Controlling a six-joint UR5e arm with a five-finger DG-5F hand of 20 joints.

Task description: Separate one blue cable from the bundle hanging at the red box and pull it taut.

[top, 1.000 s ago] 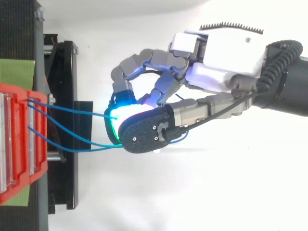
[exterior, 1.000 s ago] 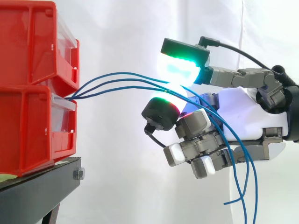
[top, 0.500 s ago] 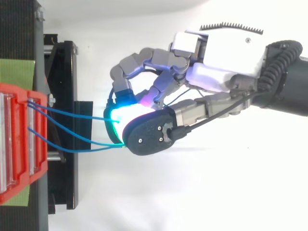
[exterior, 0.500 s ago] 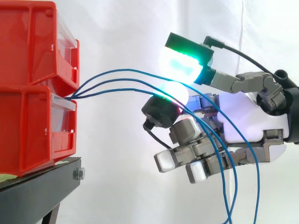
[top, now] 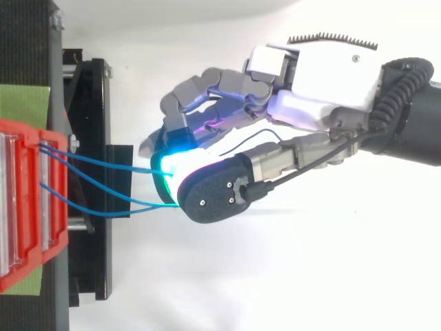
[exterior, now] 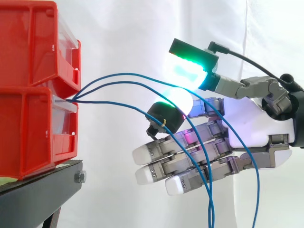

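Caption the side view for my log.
Hand among three blue cables arcing out from stacked red bins on a black stand.

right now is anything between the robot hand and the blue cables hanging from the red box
Nothing visible does: the blue cables run through open air from the red box straight to the robot hand, which reaches in among them.
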